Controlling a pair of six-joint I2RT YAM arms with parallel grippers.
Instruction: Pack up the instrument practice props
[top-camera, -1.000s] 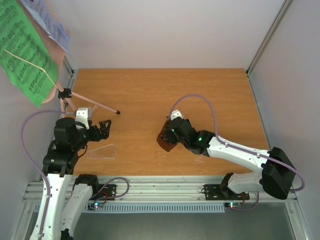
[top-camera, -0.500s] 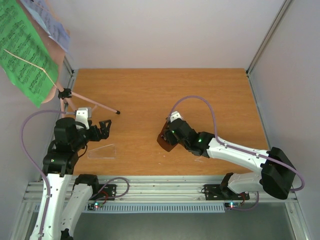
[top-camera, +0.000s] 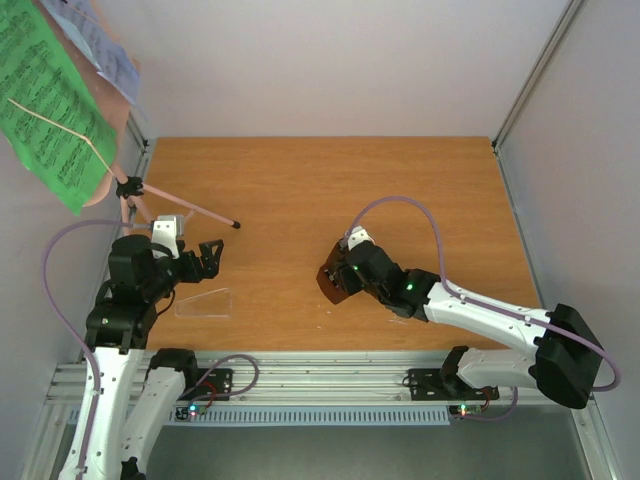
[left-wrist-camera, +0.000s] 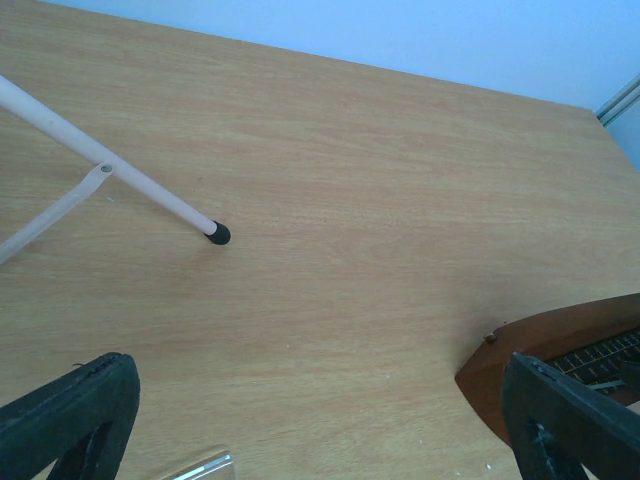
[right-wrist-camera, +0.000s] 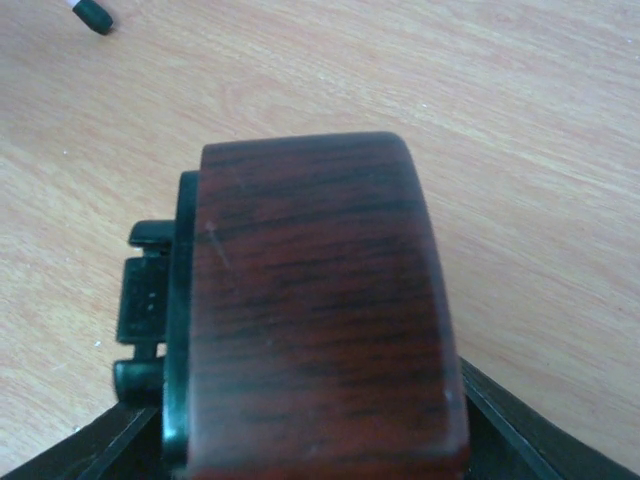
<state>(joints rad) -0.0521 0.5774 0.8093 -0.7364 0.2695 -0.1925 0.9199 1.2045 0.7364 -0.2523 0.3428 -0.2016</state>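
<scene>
Top external view: the metronome (top-camera: 326, 284) sits on the tabletop (top-camera: 300, 180) slightly right of centre, nearer the near edge than the far one. The right gripper (top-camera: 338, 281) is over it, reaching in from the right. The left gripper (top-camera: 206, 258) hangs by the left edge with its jaws spread wide and nothing between them. A clear cover (top-camera: 205, 302) lies flat towards the near left corner. The pink music stand (top-camera: 131, 189) stands at the left edge, one leg running out over the tabletop. Its desk carries green sheets (top-camera: 50, 100) and white sheets (top-camera: 100, 42).

Left wrist view: both fingers (left-wrist-camera: 70, 415) frame bare tabletop. A stand leg (left-wrist-camera: 110, 165) ends in a black foot. The metronome is at the right.

Right wrist view: the metronome fills the frame. The fingers (right-wrist-camera: 85, 450) meet its two flanks, so the gripper is clamped on it.
</scene>
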